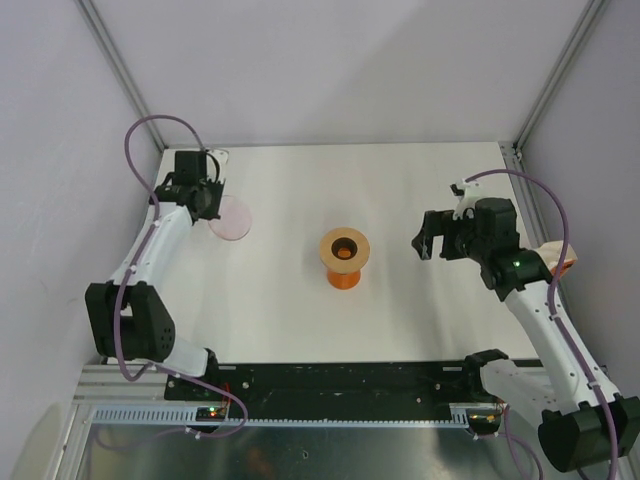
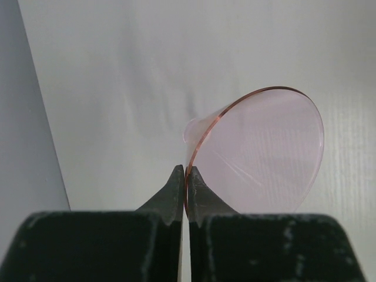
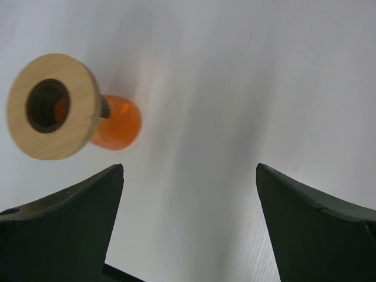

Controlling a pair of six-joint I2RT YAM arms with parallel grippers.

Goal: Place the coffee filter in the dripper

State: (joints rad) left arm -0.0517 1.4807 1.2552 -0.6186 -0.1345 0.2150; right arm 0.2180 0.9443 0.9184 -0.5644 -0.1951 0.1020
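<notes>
fingers (image 2: 170,198) of the left gripper (image 2: 185,171) pinch the coffee filter (image 2: 267,161) by its rim, right gripper (image 3: 189,170) gapes wide, apart from the orange dripper (image 3: 119,124)

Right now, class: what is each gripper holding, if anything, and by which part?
The left gripper pinches the coffee filter by the edge of its rim. The right gripper is open, holding nothing.

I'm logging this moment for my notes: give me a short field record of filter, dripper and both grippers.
coffee filter: pale pink cone, far left of the table
dripper: orange, wood-topped, mid-table, no filter inside
left gripper: shut, fingers pinching the coffee filter's rim
right gripper: open, empty, pointed at the dripper, apart from it
task: not yet done
</notes>
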